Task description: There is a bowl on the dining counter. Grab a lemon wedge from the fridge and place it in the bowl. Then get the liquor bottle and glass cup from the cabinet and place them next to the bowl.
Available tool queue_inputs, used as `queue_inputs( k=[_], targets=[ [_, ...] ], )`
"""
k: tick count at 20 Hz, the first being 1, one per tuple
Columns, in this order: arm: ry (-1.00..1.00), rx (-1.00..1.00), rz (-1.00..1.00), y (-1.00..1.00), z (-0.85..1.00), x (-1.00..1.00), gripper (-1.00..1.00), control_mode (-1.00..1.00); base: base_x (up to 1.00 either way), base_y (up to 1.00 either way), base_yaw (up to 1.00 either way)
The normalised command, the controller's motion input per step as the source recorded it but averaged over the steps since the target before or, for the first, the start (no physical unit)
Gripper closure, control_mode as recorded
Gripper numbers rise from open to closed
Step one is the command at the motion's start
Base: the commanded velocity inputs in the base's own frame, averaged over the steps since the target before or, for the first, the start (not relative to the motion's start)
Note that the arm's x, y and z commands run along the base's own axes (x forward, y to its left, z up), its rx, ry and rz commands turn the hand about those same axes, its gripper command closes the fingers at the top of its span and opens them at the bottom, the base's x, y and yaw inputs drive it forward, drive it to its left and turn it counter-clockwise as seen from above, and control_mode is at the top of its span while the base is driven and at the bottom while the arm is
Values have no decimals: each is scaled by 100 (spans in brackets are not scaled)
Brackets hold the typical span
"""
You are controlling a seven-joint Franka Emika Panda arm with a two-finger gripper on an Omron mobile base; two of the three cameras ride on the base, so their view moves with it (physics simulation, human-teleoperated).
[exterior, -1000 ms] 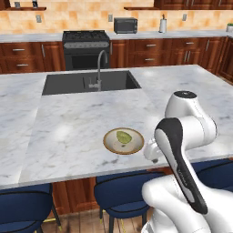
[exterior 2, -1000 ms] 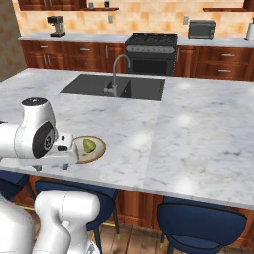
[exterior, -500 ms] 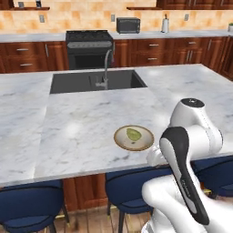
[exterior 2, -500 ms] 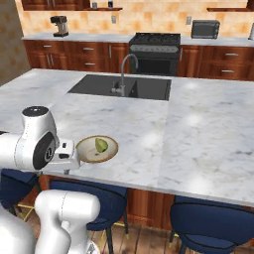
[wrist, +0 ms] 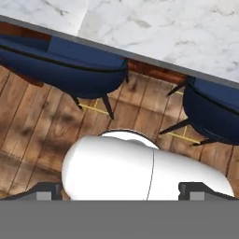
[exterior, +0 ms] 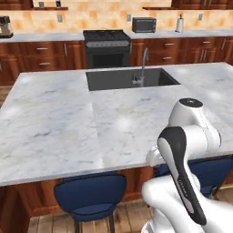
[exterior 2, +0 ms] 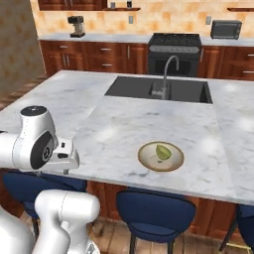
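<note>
1. Right now the bowl point(exterior 2: 160, 156) sits on the marble dining counter point(exterior 2: 114, 129), near its front edge, out in front of the sink point(exterior 2: 158, 89); it is a shallow tan dish.
2. Lemon wedge point(exterior 2: 162, 152) lies inside the bowl, slightly off centre toward the far rim; green-yellow, touching the bowl floor.
3. Gripper point(wrist: 119, 189) is open, fingertips point(wrist: 44, 191) set wide apart at the bottom of the hand view; nothing between them; it holds nothing.
4. Hand view looks down past the counter edge at the wooden floor point(wrist: 42, 140) and two blue stools point(wrist: 65, 63); gripper is off the counter, well apart from the bowl.
5. Arm point(exterior 2: 37, 144) is folded low at the counter's near edge in the right base view, left of the bowl; in the left base view the arm blocks the front edge of the counter.
6. Faucet point(exterior 2: 167, 74) stands at the sink's near side; stove point(exterior 2: 174, 52) against the back wall behind it; microwave point(exterior 2: 225, 29) on the back counter to the right; coffee machine point(exterior 2: 75, 26) on the back counter to the left.
7. No bottle or glass cup beside the bowl yet; counter around it bare.
</note>
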Motion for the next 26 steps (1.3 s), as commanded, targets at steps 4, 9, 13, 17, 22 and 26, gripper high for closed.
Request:
queue_inputs(
  k=[4, 9, 13, 17, 22, 26],
  targets=[
    [0, 0, 0, 0, 0, 0, -100, 100, -20, 100, 0],
    [0, 0, 0, 0, 0, 0, -100, 100, -8, 100, -1],
    [0, 0, 0, 0, 0, 0, -100, 100, 0, 100, -3],
    [0, 0, 0, 0, 0, 0, -100, 100, 0, 100, -3],
    [0, 0, 0, 0, 0, 0, -100, 100, 0, 100, -4],
    [0, 0, 0, 0, 0, 0, -100, 100, 16, 100, -6]
  ],
)
